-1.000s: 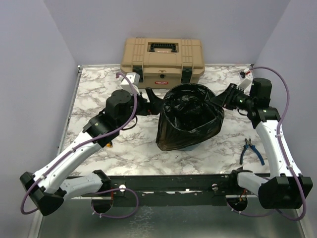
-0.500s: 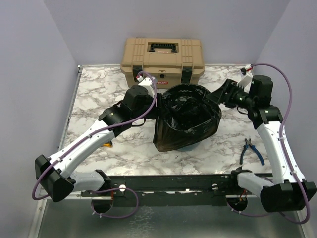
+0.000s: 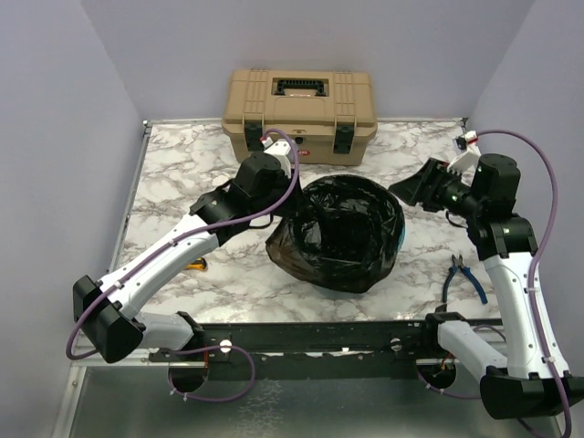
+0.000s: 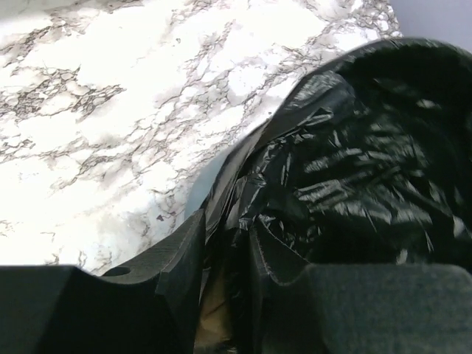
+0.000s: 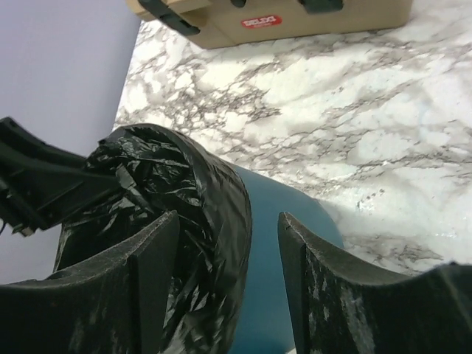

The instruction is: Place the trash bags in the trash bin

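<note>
While the left claw [image 4: 225,249] pinches the left edge of the trash bag [image 3: 342,233], the right claw [image 3: 410,187] hangs open by the right rim. Bag's draped over the teal trash bin [image 5: 276,243], mid worktop [image 3: 182,182].

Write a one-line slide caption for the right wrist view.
Open right end effector poised over crinkly black plastic trash bag draped over round teal plastic bin, tan rectangular toolbox behind.
</note>
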Controlling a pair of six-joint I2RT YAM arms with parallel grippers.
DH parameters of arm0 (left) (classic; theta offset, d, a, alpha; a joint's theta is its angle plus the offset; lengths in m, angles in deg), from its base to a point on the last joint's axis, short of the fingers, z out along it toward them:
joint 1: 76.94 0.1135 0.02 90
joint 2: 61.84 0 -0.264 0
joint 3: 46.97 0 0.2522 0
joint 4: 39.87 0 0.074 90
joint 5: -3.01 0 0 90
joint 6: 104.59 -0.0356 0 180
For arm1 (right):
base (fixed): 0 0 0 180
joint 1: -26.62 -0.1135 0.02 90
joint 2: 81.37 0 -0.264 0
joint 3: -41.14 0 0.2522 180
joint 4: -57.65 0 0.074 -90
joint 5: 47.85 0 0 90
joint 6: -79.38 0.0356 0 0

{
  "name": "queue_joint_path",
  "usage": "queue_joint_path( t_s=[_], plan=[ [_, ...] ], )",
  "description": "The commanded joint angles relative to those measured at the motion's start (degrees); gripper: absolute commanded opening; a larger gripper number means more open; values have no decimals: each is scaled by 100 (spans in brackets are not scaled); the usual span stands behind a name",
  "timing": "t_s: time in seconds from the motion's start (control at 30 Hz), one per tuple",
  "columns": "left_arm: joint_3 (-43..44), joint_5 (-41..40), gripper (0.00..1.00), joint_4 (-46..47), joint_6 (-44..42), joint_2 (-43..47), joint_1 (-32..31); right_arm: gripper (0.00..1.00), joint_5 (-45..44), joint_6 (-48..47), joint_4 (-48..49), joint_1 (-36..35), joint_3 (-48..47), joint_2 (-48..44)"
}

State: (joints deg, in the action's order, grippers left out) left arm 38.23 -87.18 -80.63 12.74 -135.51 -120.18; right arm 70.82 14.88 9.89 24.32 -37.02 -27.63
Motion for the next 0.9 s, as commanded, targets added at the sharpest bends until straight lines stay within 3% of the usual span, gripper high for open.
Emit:
queue_joint_path(
  t_s=[0.0, 0.27, 0.5, 0.67, 0.87],
  plan=[
    [313, -271, 28, -527, -263, -132, 6, 60, 533, 0, -583, -1, -32, -243],
    [555, -739, 0, -679, -209, -59, 3, 62, 534, -4, -891, -2, 107, -426],
    [652, -1715, 0, -873, -39, 247, 2, 62, 809, 236, -504, -4, 59, -265],
    [538, -2601, 0, -1095, 353, 285, 9, 62, 1112, 51, -729, -15, -114, -211],
    [523, -2911, 0, -1096, 618, 132, 9, 60, 1430, -72, -802, -206, -30, -218]
  ],
)
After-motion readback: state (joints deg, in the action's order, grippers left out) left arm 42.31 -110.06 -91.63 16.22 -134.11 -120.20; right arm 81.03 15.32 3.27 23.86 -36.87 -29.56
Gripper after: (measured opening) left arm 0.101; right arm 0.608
